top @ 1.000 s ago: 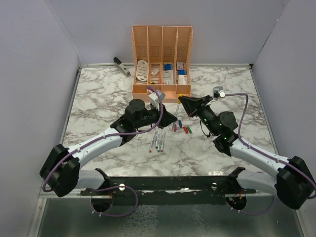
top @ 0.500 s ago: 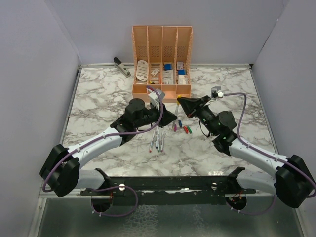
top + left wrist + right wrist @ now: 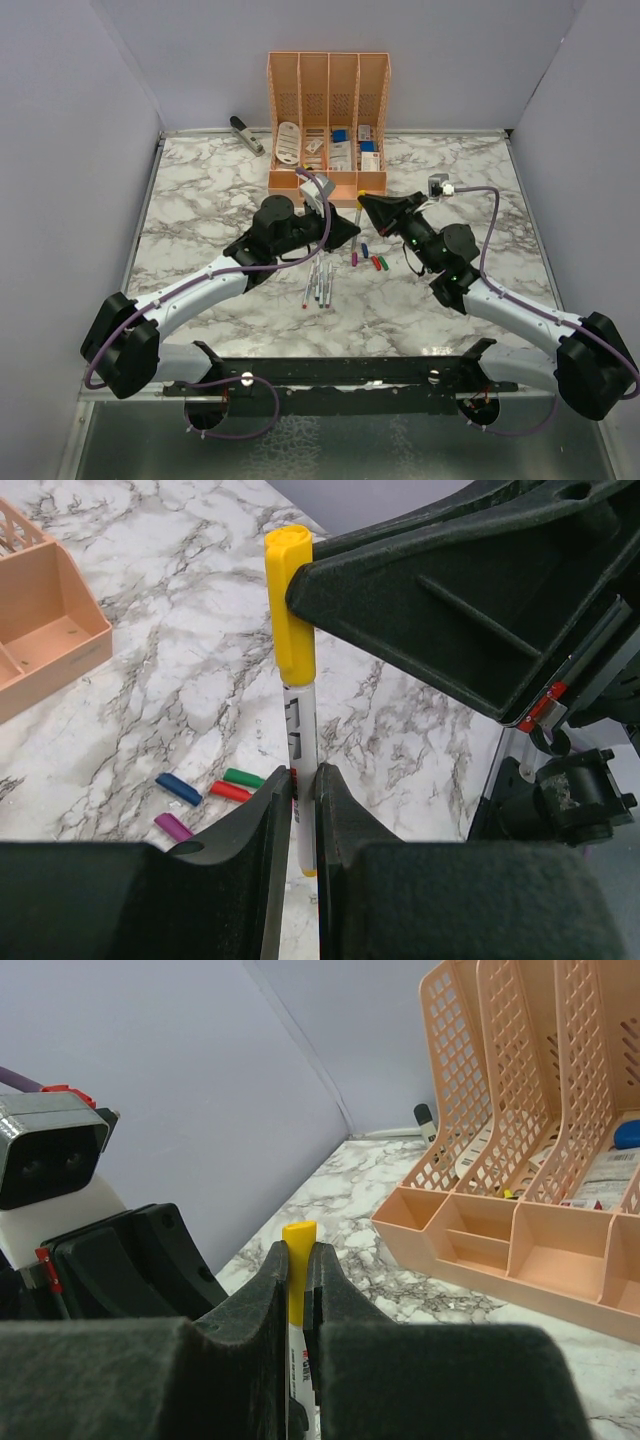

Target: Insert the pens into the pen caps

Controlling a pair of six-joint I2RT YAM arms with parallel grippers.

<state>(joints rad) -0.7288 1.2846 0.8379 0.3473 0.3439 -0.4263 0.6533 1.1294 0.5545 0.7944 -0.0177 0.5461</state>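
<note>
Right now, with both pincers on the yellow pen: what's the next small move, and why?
Probably open the right pincer and release the yellow cap. The cap sits over the end of the pen, whose barrel the left pincer grips, so the pair looks joined. I cannot confirm that it is fully seated.

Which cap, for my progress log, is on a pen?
The yellow cap: the right gripper holds it on the pen in the left gripper; purple, blue, red, green lie loose.
</note>
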